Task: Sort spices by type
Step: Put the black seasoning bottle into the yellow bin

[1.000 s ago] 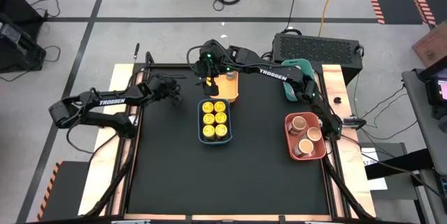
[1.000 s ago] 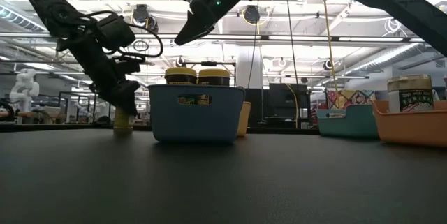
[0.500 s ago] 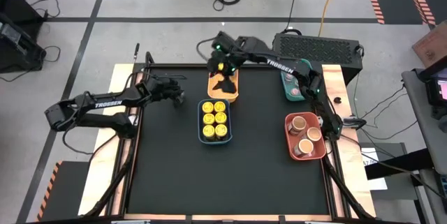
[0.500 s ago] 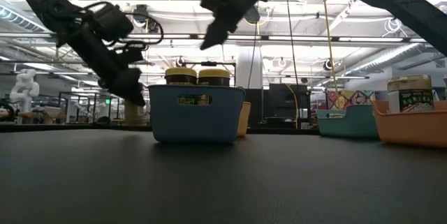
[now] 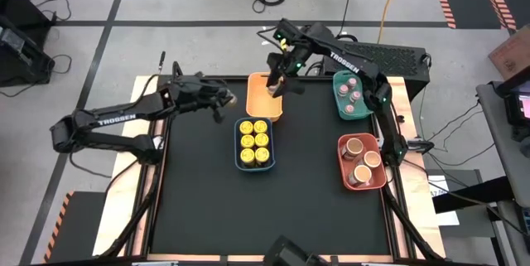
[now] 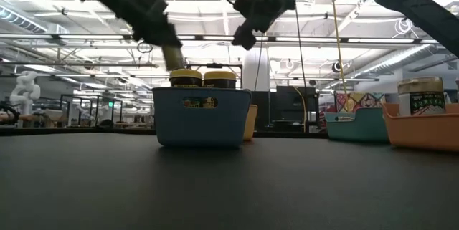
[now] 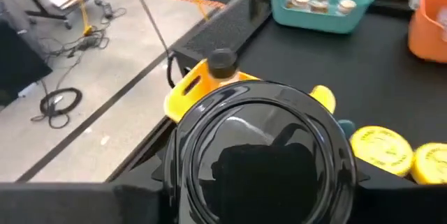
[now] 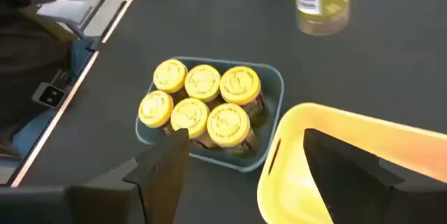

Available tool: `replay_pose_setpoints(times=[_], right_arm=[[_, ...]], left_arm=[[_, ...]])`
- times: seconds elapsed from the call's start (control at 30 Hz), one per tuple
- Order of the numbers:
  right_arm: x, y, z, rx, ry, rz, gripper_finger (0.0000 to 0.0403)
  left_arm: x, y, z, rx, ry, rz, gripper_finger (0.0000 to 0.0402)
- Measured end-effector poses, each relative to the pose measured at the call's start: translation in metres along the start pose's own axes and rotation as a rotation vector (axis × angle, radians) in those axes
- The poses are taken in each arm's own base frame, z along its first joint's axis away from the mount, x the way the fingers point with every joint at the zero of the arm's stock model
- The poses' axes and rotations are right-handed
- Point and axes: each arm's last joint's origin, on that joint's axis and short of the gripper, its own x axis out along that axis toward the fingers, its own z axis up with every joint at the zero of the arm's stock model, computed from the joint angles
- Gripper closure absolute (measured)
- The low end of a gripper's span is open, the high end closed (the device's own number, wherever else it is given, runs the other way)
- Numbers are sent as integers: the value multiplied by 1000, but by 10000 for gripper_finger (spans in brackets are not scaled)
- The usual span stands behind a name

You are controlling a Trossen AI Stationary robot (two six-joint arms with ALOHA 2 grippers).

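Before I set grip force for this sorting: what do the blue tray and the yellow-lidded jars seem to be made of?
The blue tray looks like moulded plastic: smooth, rounded corners, one even colour, a slight sheen. The jars' yellow lids also look plastic, matte with a faint embossed mark on top. The jar bodies are mostly hidden inside the tray, so glass or plastic cannot be told.

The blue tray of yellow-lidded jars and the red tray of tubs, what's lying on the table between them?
Nothing. In the high view the stretch of black table between the blue tray and the red tray is bare.
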Motion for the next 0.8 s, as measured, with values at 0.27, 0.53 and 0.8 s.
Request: replay_pose_setpoints(times=[0.27,0.53,0.8], right_arm=[[-25,-22,-22,74,25,-90,181],[-61,-48,-44,187,20,-267,258],[-67,-54,-47,226,52,-359,342]], left_arm=[[49,-9,36,84,76,-50,207],[115,-18,41,138,129,-73,207],[156,-16,46,129,148,-134,199]])
